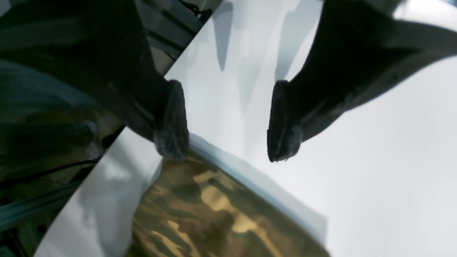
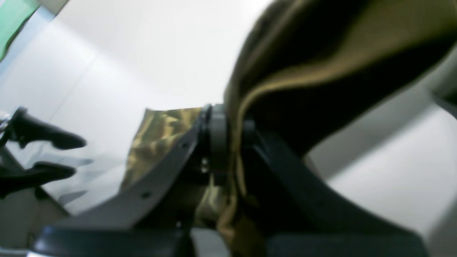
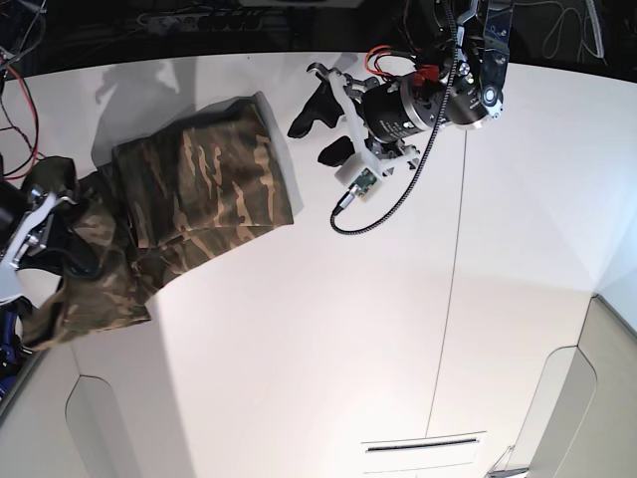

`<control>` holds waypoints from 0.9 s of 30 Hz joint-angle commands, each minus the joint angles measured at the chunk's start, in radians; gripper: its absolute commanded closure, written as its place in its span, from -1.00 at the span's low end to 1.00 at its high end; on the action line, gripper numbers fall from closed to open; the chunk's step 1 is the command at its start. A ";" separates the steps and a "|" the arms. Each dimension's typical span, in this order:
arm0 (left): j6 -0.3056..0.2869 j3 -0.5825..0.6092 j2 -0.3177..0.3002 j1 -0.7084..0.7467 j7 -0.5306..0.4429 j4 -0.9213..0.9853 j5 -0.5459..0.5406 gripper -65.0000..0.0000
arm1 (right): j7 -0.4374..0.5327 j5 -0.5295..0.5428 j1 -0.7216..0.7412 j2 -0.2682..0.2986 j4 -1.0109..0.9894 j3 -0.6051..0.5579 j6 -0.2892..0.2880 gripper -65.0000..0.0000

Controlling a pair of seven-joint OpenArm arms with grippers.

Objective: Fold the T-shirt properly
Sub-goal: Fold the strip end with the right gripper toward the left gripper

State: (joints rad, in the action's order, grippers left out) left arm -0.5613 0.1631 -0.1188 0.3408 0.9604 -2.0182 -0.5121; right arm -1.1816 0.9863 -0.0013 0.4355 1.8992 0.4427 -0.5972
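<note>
T-shirt [image 3: 204, 189] cloth lies part-folded at the white table's [image 3: 398, 329] far corner, one end bunched and lifted above the table, so squaring and further folds seem left. The right gripper [image 2: 228, 142] is clamped on that lifted cloth, seemingly a hem, though blur hides it. The left gripper [image 1: 228, 121] hovers just beside the folded edge, jaws wide and empty.

The base view looks straight down on the table [image 3: 398, 329]; both wrist views sit close, sharing the T-shirt [image 3: 199, 189].
</note>
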 commanded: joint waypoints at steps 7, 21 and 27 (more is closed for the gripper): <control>0.002 -0.001 0.000 -0.002 -0.021 -0.013 0.002 -0.18 | 0.030 -0.120 0.009 -0.119 0.028 -0.222 -0.002 1.00; 0.026 -0.174 0.000 -0.002 -0.021 -0.013 -0.050 -0.18 | 0.136 -0.248 -0.023 -0.179 0.023 -0.562 -0.001 0.05; -0.097 -0.226 0.000 0.010 0.014 -0.023 -0.203 -0.15 | 0.306 -0.414 0.006 -0.179 0.023 -0.517 0.029 0.05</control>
State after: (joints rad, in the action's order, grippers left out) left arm -0.6407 -0.0643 -0.1188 0.3511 0.9886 -2.0205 -0.6945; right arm -0.9012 0.5518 -0.0139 0.2520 1.9072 -0.0799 -0.5686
